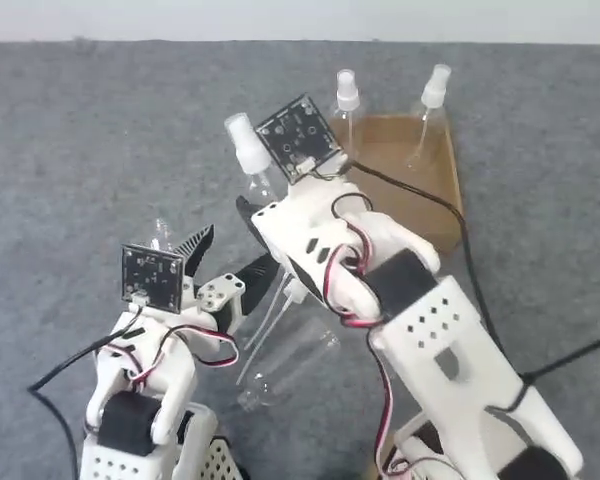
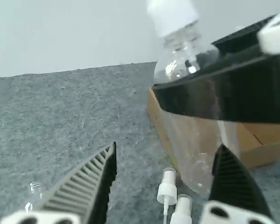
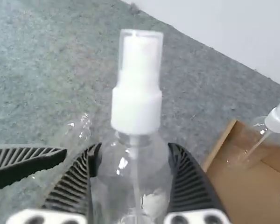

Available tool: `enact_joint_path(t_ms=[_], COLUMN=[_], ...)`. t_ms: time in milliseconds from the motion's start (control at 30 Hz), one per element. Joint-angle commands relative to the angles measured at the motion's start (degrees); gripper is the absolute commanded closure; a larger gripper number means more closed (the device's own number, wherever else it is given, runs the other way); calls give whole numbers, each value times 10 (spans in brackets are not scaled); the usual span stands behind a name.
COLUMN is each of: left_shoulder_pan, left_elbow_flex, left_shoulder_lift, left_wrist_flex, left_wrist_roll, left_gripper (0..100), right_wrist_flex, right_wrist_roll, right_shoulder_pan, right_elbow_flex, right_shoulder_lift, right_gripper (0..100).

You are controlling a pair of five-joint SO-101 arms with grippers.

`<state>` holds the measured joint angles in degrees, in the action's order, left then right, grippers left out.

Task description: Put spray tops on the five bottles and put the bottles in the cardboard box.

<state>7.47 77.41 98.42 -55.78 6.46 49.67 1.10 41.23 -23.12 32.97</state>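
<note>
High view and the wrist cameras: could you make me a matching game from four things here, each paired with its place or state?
Things:
1. right gripper
2. left gripper
3. cardboard box
4. loose spray tops

States:
A. lying on the grey mat
B. shut on a capped bottle
C. holds two capped bottles
D. open, holding nothing

Pairs: 1-B, 2-D, 3-C, 4-A
</note>
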Motion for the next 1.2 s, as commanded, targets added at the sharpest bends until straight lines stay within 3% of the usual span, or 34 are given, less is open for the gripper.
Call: enact_joint_path(t_ms=[0, 233, 533, 767, 933, 1167], left_shoulder_pan=[1, 2, -3, -3, -4, -62], left_elbow_flex=[2, 5, 5, 5, 19, 24], left_shoulder_lift=[1, 1, 1, 1, 1, 1], left_wrist_flex=[18, 18, 18, 19, 48, 55], left_wrist_roll=[-4, -5, -5, -6, -6, -3], left_gripper=[695, 695, 697, 823, 995, 989], right_wrist_flex=[20, 33, -6, -124, -209, -315], right_wrist_roll=[5, 6, 50, 51, 47, 46], right_shoulder_pan=[3, -8, -177, -224, -230, -229], right_elbow_flex=[41, 40, 25, -63, -92, -93], right_shoulder_lift=[51, 57, 50, 49, -4, -123], right_gripper=[993, 993, 993, 993, 993, 993])
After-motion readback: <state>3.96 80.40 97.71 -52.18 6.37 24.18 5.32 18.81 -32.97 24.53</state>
